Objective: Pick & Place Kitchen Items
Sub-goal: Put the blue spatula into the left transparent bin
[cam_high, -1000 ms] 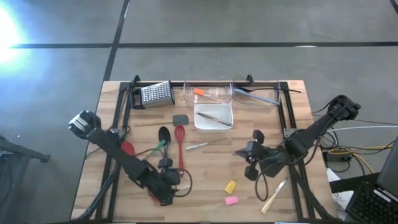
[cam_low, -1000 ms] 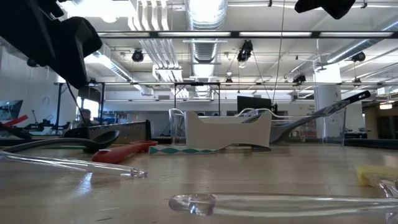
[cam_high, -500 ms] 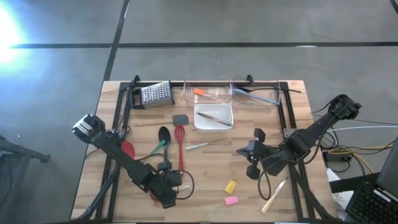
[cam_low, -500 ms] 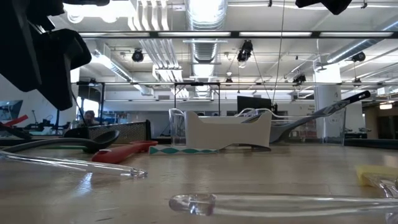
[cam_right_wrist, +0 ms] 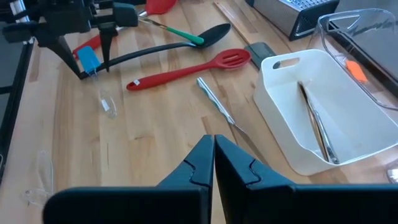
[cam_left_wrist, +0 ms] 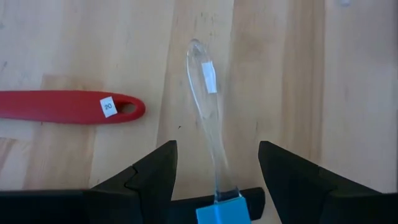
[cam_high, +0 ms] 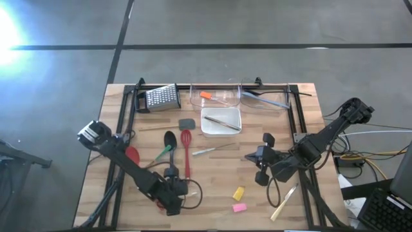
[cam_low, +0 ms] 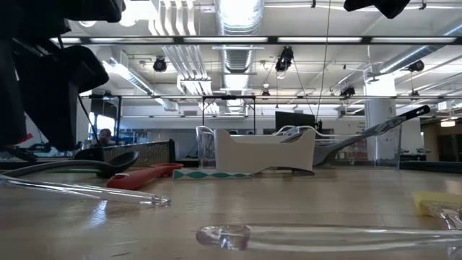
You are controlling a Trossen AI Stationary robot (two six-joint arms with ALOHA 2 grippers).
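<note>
My left gripper [cam_high: 174, 194] is open near the table's near edge, pointing down. Its fingers stand on either side of a utensil with a blue head [cam_left_wrist: 219, 210] and a clear handle [cam_left_wrist: 208, 118], which lies flat on the table; they touch nothing. The right wrist view also shows the left gripper [cam_right_wrist: 87, 43] and the blue head [cam_right_wrist: 87, 59]. A red slotted spatula [cam_high: 186, 148], a black spoon [cam_high: 168, 140] and a red spatula [cam_high: 132, 153] lie on the table nearby. My right gripper [cam_high: 257, 161] is shut and empty at centre right.
A steel grater [cam_high: 161, 96], two clear bins [cam_high: 215, 96] and a white tray [cam_high: 230, 127] holding tongs stand at the far side. A yellow piece [cam_high: 239, 193], a pink piece [cam_high: 239, 207] and a knife with a pale handle lie near the front right. A second clear utensil [cam_low: 303, 235] lies by the near edge.
My left arm has swung a little toward the table's near edge and lowered, bringing its open gripper down over the blue-headed utensil. The utensil has not moved.
</note>
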